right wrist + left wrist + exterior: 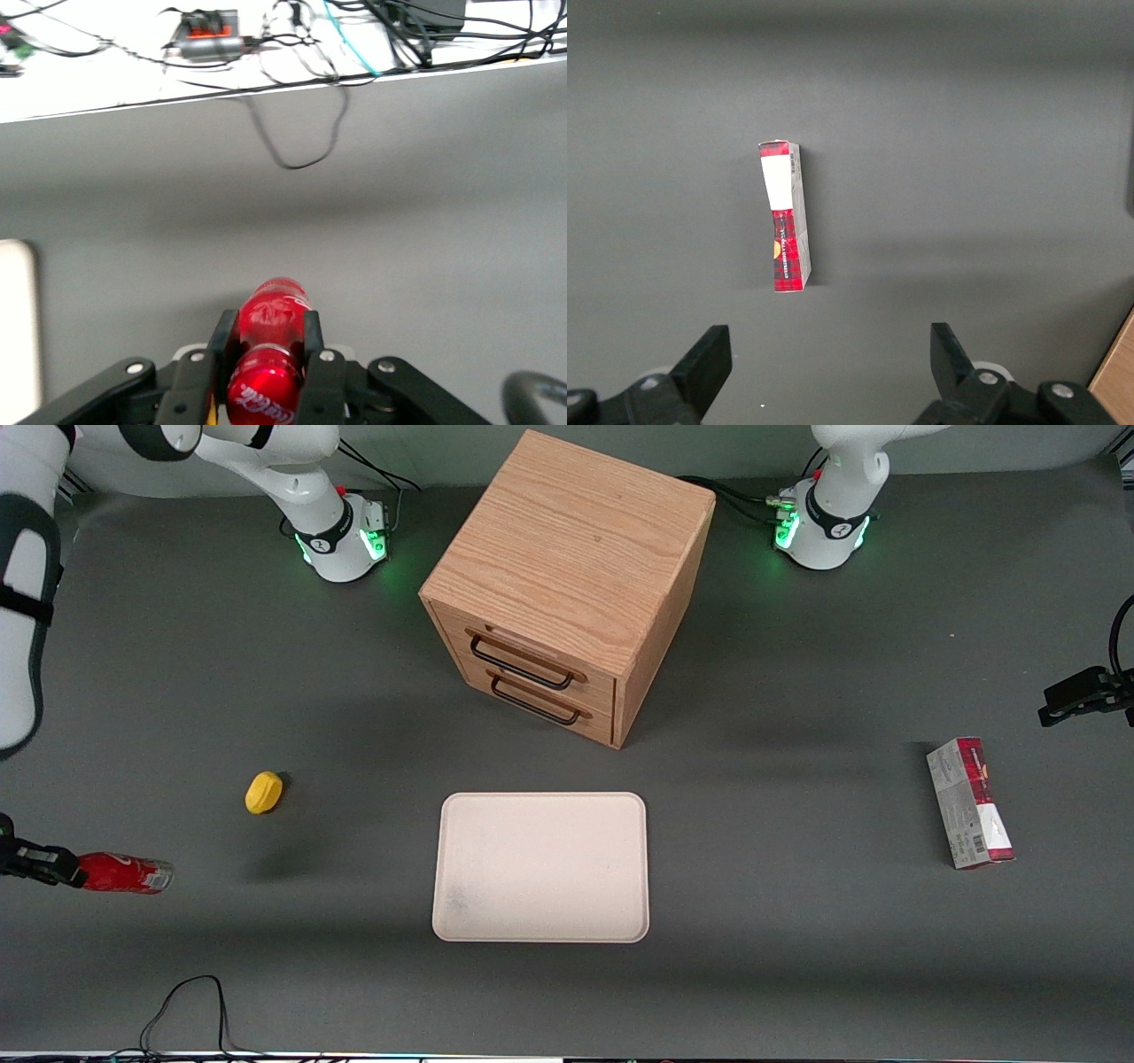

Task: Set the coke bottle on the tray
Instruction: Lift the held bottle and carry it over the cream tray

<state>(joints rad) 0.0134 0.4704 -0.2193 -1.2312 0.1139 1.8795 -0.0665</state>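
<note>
The coke bottle (124, 872) is small, bright red with white lettering and a silvery base. It is held up in the air over the working arm's end of the table, nearer the front camera than the yellow object. My right gripper (75, 872) is shut on its cap end. In the right wrist view the gripper (266, 323) has both black fingers (221, 341) pressed against the sides of the bottle (270, 350). The cream tray (540, 868) lies flat in front of the wooden drawer unit, well away from the bottle. Its edge shows in the right wrist view (13, 328).
A wooden two-drawer unit (567, 584) stands mid-table. A yellow object (264, 792) lies between the bottle and the drawer unit. A red-and-white carton (970, 802) lies toward the parked arm's end and shows in the left wrist view (787, 217). A black cable (186, 1010) loops at the table's front edge.
</note>
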